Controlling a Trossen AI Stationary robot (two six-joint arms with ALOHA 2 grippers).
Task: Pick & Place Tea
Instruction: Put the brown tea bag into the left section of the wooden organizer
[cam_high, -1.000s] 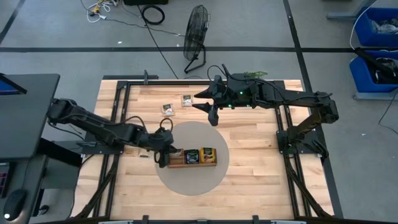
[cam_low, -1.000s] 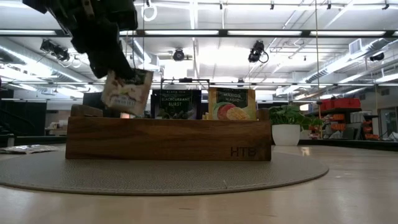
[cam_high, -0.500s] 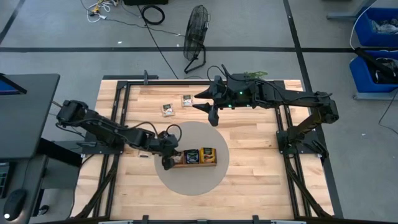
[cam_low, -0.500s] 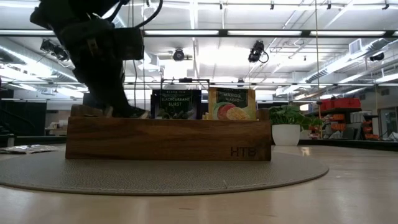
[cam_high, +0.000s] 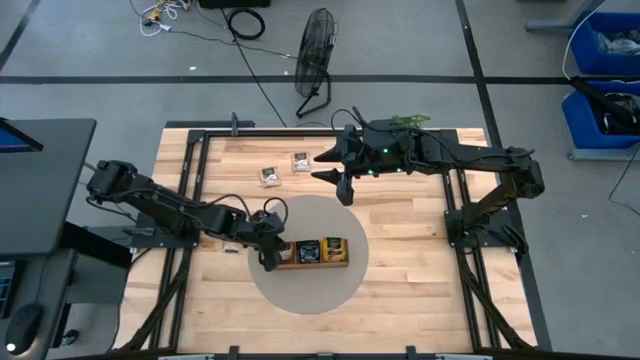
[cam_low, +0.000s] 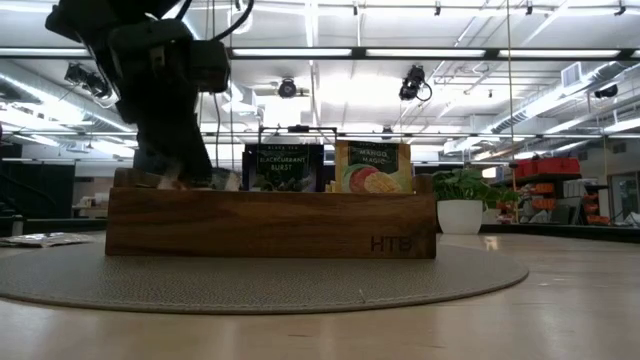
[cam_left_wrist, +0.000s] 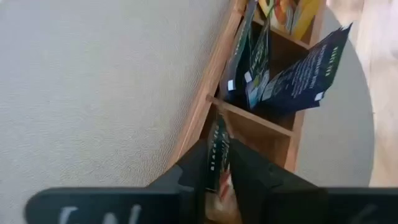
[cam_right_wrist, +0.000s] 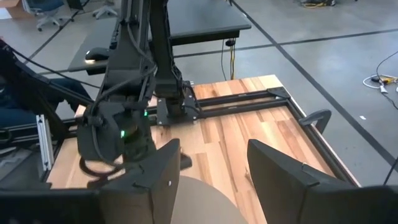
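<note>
A thin tea sachet (cam_left_wrist: 217, 149) is seen edge-on between the fingers of the left hand (cam_left_wrist: 219, 180), lowered into the end compartment of the wooden tray (cam_low: 270, 222), the one farthest from the engraved end. Whether it is still pinched or just let go cannot be told; the fingers stand narrowly apart around it. A dark Blackcurrant sachet (cam_low: 284, 167) and an orange Mango sachet (cam_low: 373, 165) are stood upright in the neighbouring compartments. Three more sachets (cam_high: 283, 167) are left lying flat on the tabletop (cam_high: 420, 230), well apart from the tray. Such sachets are judged to be very light, thin and bendable, with a slick foil or paper skin that can slip or crumple; a hold is best taken at the top edge, across the flat faces, with gentle pressure. The tray is set on a round grey mat (cam_high: 305, 295). The right hand (cam_high: 344, 184) is held open above the tabletop near the loose sachets, gripping nothing
</note>
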